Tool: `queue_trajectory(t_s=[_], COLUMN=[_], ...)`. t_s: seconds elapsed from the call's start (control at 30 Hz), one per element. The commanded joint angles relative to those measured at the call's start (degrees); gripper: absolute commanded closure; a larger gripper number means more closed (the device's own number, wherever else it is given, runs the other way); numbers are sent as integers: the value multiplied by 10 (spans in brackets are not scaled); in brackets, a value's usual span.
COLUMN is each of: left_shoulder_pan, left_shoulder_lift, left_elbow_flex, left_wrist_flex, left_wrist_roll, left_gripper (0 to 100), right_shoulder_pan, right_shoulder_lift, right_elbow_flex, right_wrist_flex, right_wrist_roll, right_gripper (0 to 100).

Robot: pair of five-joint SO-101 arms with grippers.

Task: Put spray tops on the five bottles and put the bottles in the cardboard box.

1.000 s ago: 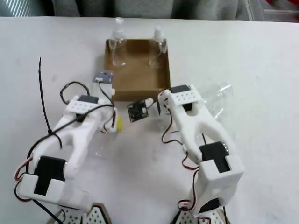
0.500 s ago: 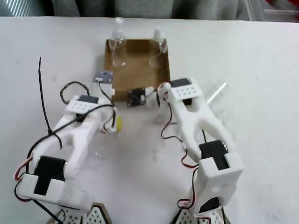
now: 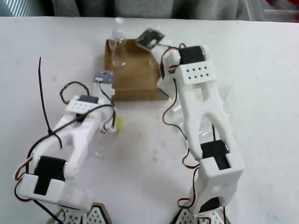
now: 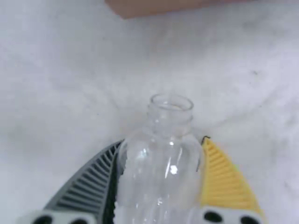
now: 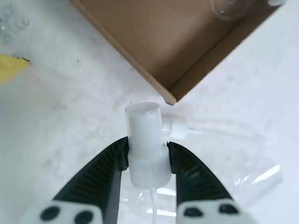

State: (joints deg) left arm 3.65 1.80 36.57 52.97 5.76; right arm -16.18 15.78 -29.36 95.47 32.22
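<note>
Left wrist view: my left fingers clamp the uncapped bottle at its body, just short of the cardboard box. It looks like thin, light, slick plastic, so I'd squeeze gently. Farther out, my right fingers pinch the rigid spray top by the box's corner.

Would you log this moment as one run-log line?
left gripper: shut on uncapped bottle | right gripper: shut on spray top, near cardboard box corner | capped bottle in box
</note>
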Motion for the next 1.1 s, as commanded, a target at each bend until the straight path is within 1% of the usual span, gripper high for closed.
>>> queue_trajectory(t_s=[0.0, 0.1, 0.23, 0.37, 0.6, 0.87, 1.07], left_shoulder_pan=[6, 6, 6, 7, 7, 4, 6], left_shoulder_lift=[-29, -30, -62, -122, -211, -298, -382], left_elbow_flex=[-3, -3, 18, 87, 182, 266, 330], left_wrist_flex=[-11, -11, -18, -94, -200, -301, -342], left_wrist_roll=[-6, -6, -6, -3, -3, -2, -2], left_gripper=[980, 980, 980, 980, 980, 980, 980], right_shoulder_pan=[15, 27, 39, 26, -40, -68, -75], right_shoulder_lift=[-7, -4, -5, -1, -7, -71, -105], right_elbow_flex=[-49, -50, -50, -49, -29, -71, -113], right_wrist_flex=[29, 29, 29, 30, 30, 29, 9], right_wrist_roll=[-106, -193, -285, -340, -324, -328, -329], right_gripper=[982, 982, 982, 982, 982, 981, 981])
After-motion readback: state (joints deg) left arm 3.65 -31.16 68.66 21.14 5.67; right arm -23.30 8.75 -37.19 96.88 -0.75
